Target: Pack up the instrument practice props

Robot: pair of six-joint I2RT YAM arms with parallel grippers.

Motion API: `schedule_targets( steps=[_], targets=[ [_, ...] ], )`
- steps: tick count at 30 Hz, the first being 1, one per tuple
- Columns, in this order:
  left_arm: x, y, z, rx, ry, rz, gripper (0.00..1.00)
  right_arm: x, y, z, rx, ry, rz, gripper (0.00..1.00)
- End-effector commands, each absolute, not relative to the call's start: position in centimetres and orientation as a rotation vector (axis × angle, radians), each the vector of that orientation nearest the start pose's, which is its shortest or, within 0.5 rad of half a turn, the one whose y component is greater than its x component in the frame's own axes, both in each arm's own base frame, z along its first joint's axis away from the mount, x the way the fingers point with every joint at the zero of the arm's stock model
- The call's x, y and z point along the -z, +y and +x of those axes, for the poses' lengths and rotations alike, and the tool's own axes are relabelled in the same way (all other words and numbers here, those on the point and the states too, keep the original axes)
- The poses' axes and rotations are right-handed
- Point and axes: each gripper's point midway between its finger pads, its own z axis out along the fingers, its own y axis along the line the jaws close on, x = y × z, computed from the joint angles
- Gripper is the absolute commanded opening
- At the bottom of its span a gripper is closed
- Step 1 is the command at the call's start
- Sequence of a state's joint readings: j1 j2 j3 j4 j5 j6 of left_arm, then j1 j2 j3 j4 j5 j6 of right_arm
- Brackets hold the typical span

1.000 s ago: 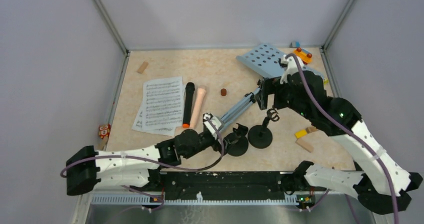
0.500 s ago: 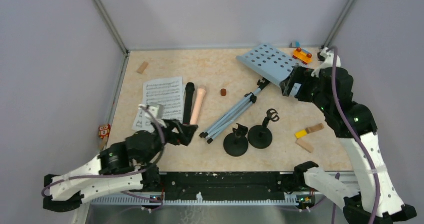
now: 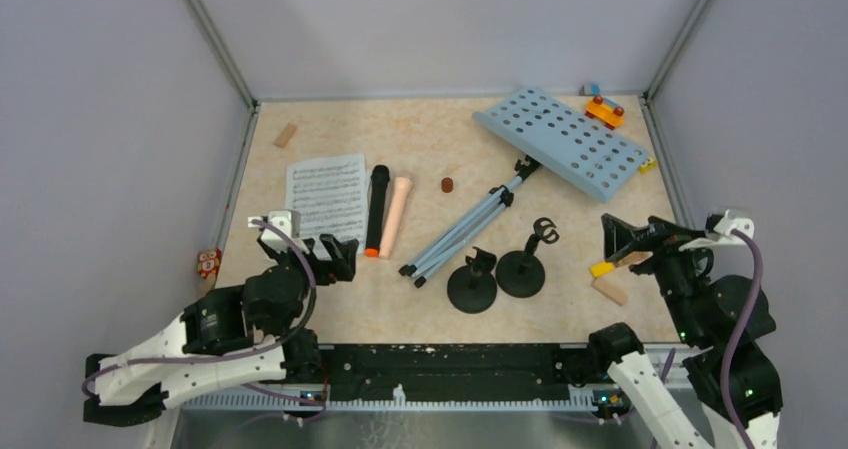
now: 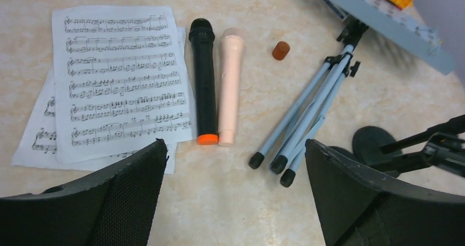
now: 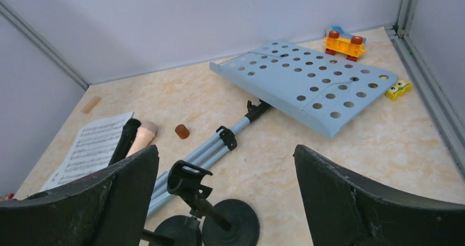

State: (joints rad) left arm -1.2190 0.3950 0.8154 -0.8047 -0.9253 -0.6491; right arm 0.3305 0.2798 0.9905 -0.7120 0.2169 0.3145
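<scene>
Mic holders (image 3: 471, 281): two, upright, side by side, 6 o'clock, untouched.
Left gripper (image 3: 336, 257): fingers apart, empty, 8 o'clock; probably free for a next pick.
Right gripper (image 3: 625, 239): fingers apart, empty, 4 o'clock, beside blocks (image 3: 610, 289).
Microphones (image 3: 377, 209): black and beige, touching, parallel, 9 o'clock.
Pages (image 3: 325, 197): stacked, just left of the black one.
Music stand (image 3: 560, 141): lying flat, legs folded, 1 o'clock; looks pack-ready.

The right claw (image 5: 226, 150) stands wide apart and empty to the right of two black mic holders (image 5: 230, 222). Beyond them, the light-blue music rack (image 5: 307, 87) lies on the worktop (image 5: 384, 147), its tripod legs (image 5: 203, 155) folded.
</scene>
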Motion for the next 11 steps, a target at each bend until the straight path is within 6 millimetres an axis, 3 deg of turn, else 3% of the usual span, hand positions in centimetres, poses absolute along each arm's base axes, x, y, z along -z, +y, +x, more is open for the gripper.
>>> schedule_targets(
  steps=[1,6,11],
  targets=[
    [-25.6,-10.3,17.3,0.383,1.782,0.017,0.99,-36.3,2.0,15.1,-0.313,1.432,0.135,0.92],
    [-26.0,-10.5,17.3,0.381,1.769,0.049,0.99,-35.2,1.0,14.7,-0.275,1.393,0.155,0.92],
    [-26.0,-11.3,17.3,0.398,1.771,0.077,0.99,-33.7,1.3,15.1,-0.258,1.417,0.127,0.91]
  ],
)
